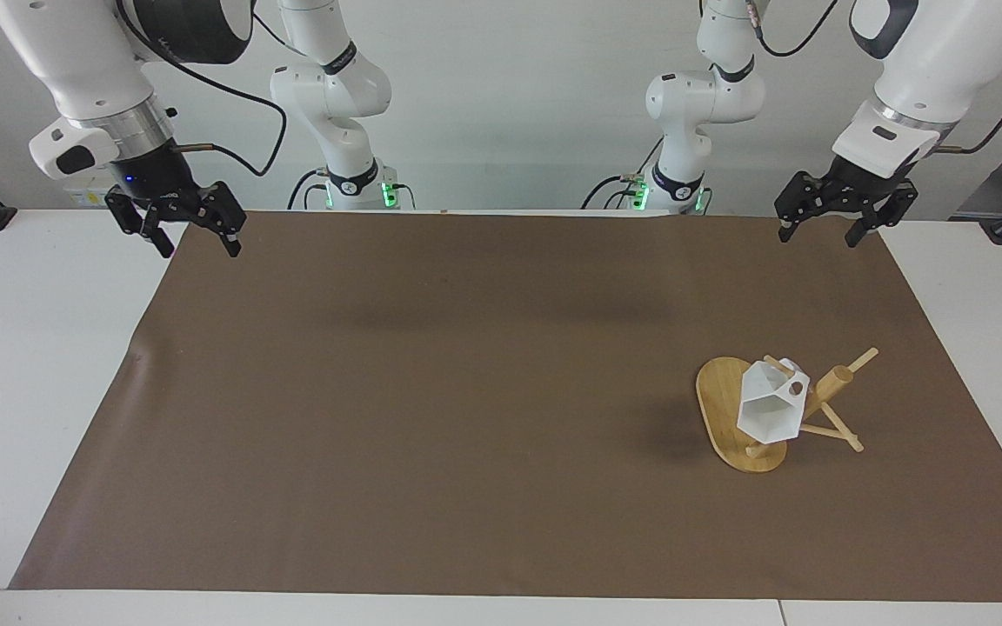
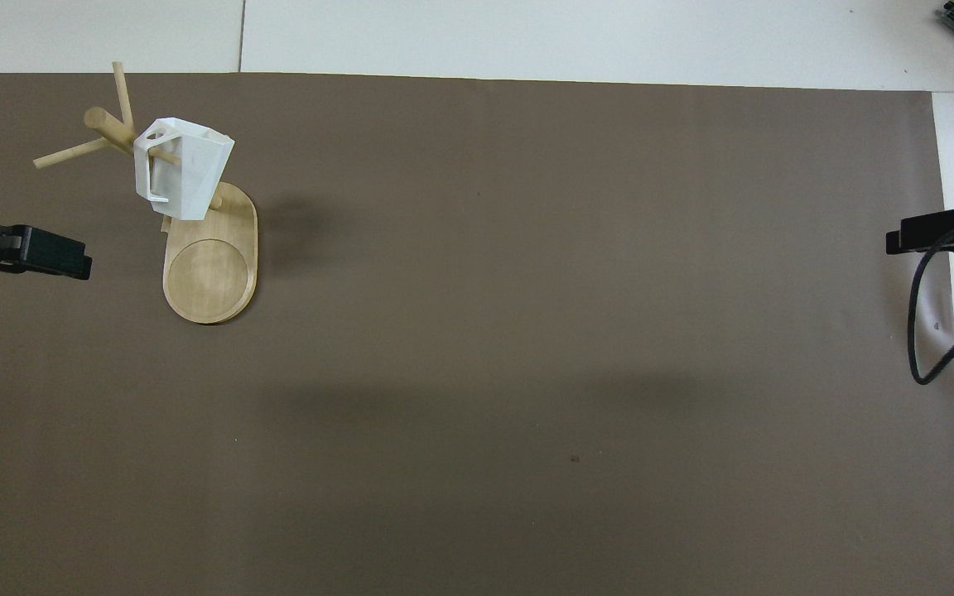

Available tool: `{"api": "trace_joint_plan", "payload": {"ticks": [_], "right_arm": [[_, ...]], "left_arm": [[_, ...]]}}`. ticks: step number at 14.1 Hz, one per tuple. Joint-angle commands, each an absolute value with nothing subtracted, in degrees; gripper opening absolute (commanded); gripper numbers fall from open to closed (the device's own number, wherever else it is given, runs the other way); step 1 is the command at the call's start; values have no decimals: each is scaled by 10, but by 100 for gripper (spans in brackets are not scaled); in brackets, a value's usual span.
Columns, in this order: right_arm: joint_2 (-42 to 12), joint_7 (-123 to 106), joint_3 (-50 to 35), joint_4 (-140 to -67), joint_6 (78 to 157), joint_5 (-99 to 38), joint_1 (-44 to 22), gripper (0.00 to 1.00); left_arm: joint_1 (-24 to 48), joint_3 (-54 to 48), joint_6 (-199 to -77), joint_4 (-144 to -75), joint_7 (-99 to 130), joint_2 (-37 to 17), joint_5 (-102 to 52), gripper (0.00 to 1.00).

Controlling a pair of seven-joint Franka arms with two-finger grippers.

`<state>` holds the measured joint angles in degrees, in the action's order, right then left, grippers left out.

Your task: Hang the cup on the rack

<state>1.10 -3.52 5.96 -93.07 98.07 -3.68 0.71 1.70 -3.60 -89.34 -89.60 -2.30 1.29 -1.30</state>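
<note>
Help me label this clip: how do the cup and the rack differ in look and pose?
The cup is white and faceted; the rack is light wood with a round post and thin pegs. The cup hangs off the mat, tilted, a peg through its handle hole; the rack stands on its flat oval base. Both sit toward the left arm's end of the table, untouched by either claw.
</note>
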Motion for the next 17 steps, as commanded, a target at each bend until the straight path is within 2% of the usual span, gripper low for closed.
{"api": "trace_joint_plan", "payload": {"ticks": [1,17], "right_arm": [[26,-26,50,-950,991,-26,25,100],[30,-24,50,-954,956,12,6,100]], "left_arm": [[8,-43,-903,-915,-32,28,-8,100],[10,-43,-900,-917,-32,29,-8,100]]}}
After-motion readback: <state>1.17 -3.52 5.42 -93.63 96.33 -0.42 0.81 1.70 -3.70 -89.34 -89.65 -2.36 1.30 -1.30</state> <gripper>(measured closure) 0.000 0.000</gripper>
